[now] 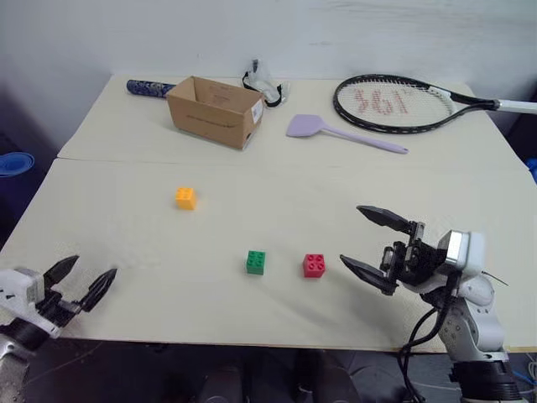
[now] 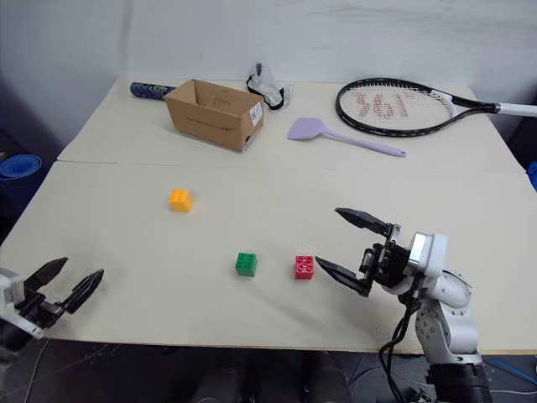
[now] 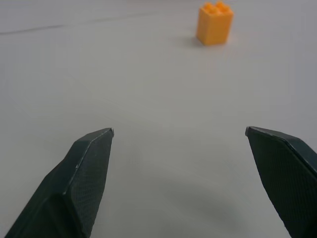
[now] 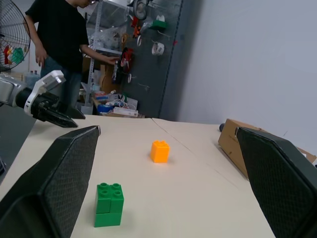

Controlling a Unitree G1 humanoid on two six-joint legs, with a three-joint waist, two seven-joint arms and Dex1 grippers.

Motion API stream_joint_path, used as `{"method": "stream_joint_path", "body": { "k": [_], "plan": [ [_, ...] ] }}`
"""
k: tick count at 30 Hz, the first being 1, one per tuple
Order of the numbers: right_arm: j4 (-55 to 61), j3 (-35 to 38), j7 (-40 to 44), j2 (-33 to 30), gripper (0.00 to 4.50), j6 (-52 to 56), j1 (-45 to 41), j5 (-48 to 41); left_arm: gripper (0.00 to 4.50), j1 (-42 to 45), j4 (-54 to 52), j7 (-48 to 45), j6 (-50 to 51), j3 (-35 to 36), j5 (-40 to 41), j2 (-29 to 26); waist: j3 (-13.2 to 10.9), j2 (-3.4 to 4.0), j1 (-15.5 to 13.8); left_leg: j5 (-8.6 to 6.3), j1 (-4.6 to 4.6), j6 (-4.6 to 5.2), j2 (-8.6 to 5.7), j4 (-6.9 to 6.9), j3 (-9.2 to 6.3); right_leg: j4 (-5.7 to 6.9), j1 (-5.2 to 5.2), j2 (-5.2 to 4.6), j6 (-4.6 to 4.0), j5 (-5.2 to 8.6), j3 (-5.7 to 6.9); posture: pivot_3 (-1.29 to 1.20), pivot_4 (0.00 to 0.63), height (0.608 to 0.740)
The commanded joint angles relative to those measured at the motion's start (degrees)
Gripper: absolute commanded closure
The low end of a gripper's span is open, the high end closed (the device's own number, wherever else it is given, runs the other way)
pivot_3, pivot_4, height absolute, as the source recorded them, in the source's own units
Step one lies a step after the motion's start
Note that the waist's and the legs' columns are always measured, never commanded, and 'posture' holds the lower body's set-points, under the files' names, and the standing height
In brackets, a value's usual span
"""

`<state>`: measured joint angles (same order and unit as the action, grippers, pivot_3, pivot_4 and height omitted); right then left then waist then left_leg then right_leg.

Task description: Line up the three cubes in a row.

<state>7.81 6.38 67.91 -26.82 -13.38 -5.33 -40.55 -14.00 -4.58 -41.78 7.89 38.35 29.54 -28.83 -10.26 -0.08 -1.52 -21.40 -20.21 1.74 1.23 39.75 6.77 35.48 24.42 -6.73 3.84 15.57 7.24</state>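
Both claws stand with their fingers spread apart and hold nothing. Over the near right part of the table, the right gripper [image 1: 369, 240] is raised a little above the surface, its forearm coming in from the right and its two black fingers pointing left toward the red cube [image 1: 315, 265], which sits just beside the lower fingertip without touching it. At the near left corner the left gripper [image 1: 87, 279] hangs low by the table's edge, its fingers aimed across the top.

A pale cream table [image 1: 126, 243] carries everything, with a seam running across its width and a white wall behind. On the far half lie a black tennis racket [image 1: 394, 102], an open brown cardboard box [image 1: 215, 111], a lilac spatula [image 1: 336, 131], a dark patterned tube [image 1: 149, 86] and a clear plastic item with a black strap [image 1: 264, 84].

On the near half, the green cube [image 1: 256, 262] stands close to the left of the red one, level with it. Well apart, farther back and to the left, sits the yellow-orange cube [image 1: 185, 198].

Looking along the right gripper's fingers, one sees a person in a black shirt [image 4: 62, 34] standing past the table by cluttered shelves, with a fan [image 4: 11, 47] at the edge.
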Motion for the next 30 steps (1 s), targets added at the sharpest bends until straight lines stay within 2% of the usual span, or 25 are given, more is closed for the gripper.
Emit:
{"method": "stream_joint_path", "body": {
  "k": [1, 5, 8, 12, 17, 20, 27, 28, 30],
  "plan": [
    [2.43, 0.19, -1.12, 0.32, 0.0, 0.73, -0.06, 0.78, 0.03, 3.83, -5.11, 3.73, 1.97, -3.23, 1.28, 0.29, 0.01, -0.01, 0.18, 0.06, 0.0, 0.11, 0.0, 0.0, 0.01, 0.01, 0.0, 0.01, 0.0, 0.0, 0.0, 0.0, 0.15, 0.74],
    [3.52, -0.72, -2.14, 0.4, 0.0, 1.89, -0.31, 2.24, 0.03, 19.93, -2.15, 11.97, 8.66, -12.41, -1.9, 1.45, 0.04, -0.07, -0.24, 0.16, -0.01, 0.14, -0.03, 0.04, -0.01, 0.09, -0.03, 0.04, 0.02, -0.01, 0.06, 0.0, 0.15, 0.74],
    [4.79, -0.8, -3.24, 0.11, 0.0, 3.06, -0.44, 2.69, 0.03, 30.94, 4.43, 20.29, 11.85, -17.37, -6.51, 4.28, 0.08, -0.09, 0.2, 0.21, 0.01, 0.14, -0.08, 0.04, 0.01, 0.16, -0.07, 0.08, 0.08, -0.05, 0.05, 0.0, 0.15, 0.74],
    [5.68, -1.09, -4.59, -0.17, 0.0, 3.28, -0.11, 5.13, 0.03, 35.66, 6.68, 23.06, 14.1, -19.25, -6.3, 6.67, 0.06, -0.12, 1.8, 0.23, -0.01, 0.17, -0.03, -0.06, 0.27, 0.19, 0.0, 0.22, 0.14, -0.08, 0.1, 0.0, 0.15, 0.74],
    [5.7, -0.1, -8.65, 1.28, 0.0, 2.46, -0.45, 7.09, 0.03, 37.09, 10.21, 26.78, 14.48, -22.74, -10.46, 7.77, 0.03, -0.18, 1.57, 0.24, -0.03, 0.18, 0.01, -0.04, 0.33, 0.14, 0.03, 0.23, 0.14, -0.08, 0.29, 0.0, 0.15, 0.74],
    [5.96, -0.34, -8.83, 1.32, 0.0, 2.04, 0.36, 7.24, 0.55, 36.7, 10.55, 28.37, 14.55, -23.72, -12.58, 7.67, 0.03, -0.19, 1.48, 0.26, -0.03, 0.2, 0.0, 0.11, 0.31, 0.22, -0.01, 0.19, 0.15, -0.09, 0.25, 0.0, 0.15, 0.74],
    [6.35, -0.21, -9.71, 1.63, 0.0, 0.64, 1.87, 7.75, 2.77, 35.44, 8.69, 29.29, 14.52, -24.44, -13.16, 9.26, 0.03, -0.19, 1.41, 0.24, -0.05, 0.19, 0.0, 0.1, 0.24, 0.18, -0.02, 0.15, 0.15, -0.09, 0.26, 0.0, 0.15, 0.74],
    [6.35, -0.2, -9.73, 1.6, 0.0, 0.51, 2.0, 7.75, 2.99, 35.45, 8.7, 29.0, 14.4, -24.54, -13.26, 9.15, 0.02, -0.19, 1.39, 0.24, -0.04, 0.19, 0.0, 0.1, 0.24, 0.19, -0.02, 0.15, 0.15, -0.09, 0.26, 0.0, 0.15, 0.74],
    [6.39, -0.15, -9.69, 1.49, 0.0, 0.36, 2.3, 7.7, 2.99, 35.5, 9.01, 27.21, 13.31, -24.93, -13.37, 8.32, 0.02, -0.19, 1.41, 0.24, -0.04, 0.19, 0.0, 0.11, 0.24, 0.2, -0.02, 0.15, 0.15, -0.09, 0.26, 0.0, 0.15, 0.74]
  ]
}}
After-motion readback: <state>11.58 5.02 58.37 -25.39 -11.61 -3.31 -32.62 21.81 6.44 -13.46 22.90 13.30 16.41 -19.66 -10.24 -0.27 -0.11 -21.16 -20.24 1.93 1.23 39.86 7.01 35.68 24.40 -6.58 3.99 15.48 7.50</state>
